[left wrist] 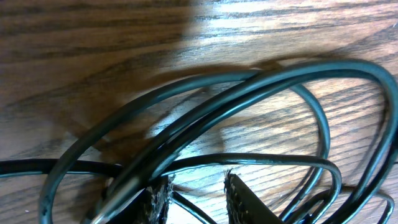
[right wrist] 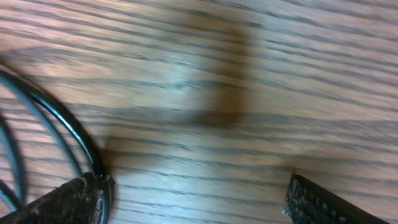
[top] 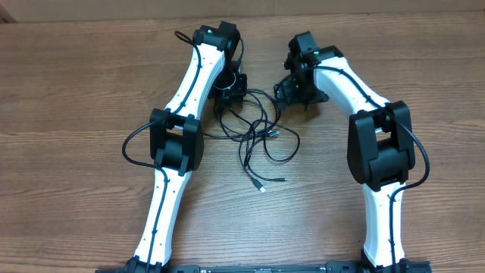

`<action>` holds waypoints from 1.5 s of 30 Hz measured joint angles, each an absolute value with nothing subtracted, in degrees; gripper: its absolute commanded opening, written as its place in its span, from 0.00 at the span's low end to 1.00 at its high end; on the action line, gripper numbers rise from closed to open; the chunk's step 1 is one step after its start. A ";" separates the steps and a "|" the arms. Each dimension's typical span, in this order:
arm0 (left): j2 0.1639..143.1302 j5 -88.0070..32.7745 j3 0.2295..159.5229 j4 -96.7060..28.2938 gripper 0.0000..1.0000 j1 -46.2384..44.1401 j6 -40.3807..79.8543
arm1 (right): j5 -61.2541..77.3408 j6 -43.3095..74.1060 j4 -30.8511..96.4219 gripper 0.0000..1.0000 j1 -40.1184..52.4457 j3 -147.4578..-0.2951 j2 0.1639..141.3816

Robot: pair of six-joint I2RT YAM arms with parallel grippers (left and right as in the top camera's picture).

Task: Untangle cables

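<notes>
Just ahead of the left gripper (left wrist: pixel 196 200), its rough pads (left wrist: pixel 155 199) narrowly parted and clamping nothing, glossy black cables (left wrist: pixel 249 93) loop over the grained wood table (left wrist: pixel 93 50); the right gripper (right wrist: pixel 196 202) gapes wide, empty.

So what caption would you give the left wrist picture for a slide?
Black cables loop over the wooden table, left arm's fingers parted at the bottom edge.

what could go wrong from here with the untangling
1. Several cables overlap right at the left gripper; closing may pinch more than one strand and tighten the tangle.
2. The right gripper stands wide open over mostly bare table, with cable only at one finger; closing may push it away.
</notes>
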State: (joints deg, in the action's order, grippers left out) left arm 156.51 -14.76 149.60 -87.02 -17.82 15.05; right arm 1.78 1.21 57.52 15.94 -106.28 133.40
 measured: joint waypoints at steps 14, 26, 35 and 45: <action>156.51 -14.79 149.60 -86.98 0.32 -17.82 15.07 | 4.05 1.02 59.81 0.97 15.00 -106.72 133.40; 156.51 -14.76 149.60 -86.96 0.32 -17.82 15.07 | 3.99 0.84 57.39 0.96 15.11 -103.96 132.18; 156.51 -14.79 149.60 -86.94 0.33 -17.82 15.07 | 3.36 0.54 57.23 0.90 16.21 -102.65 131.50; 156.51 -14.79 149.60 -86.94 0.33 -17.82 15.07 | -1.93 5.98 56.97 0.75 19.27 -102.08 131.46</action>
State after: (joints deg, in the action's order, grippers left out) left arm 156.51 -14.79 149.60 -86.94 -17.82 15.07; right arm -1.93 5.98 56.97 19.27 -102.08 131.46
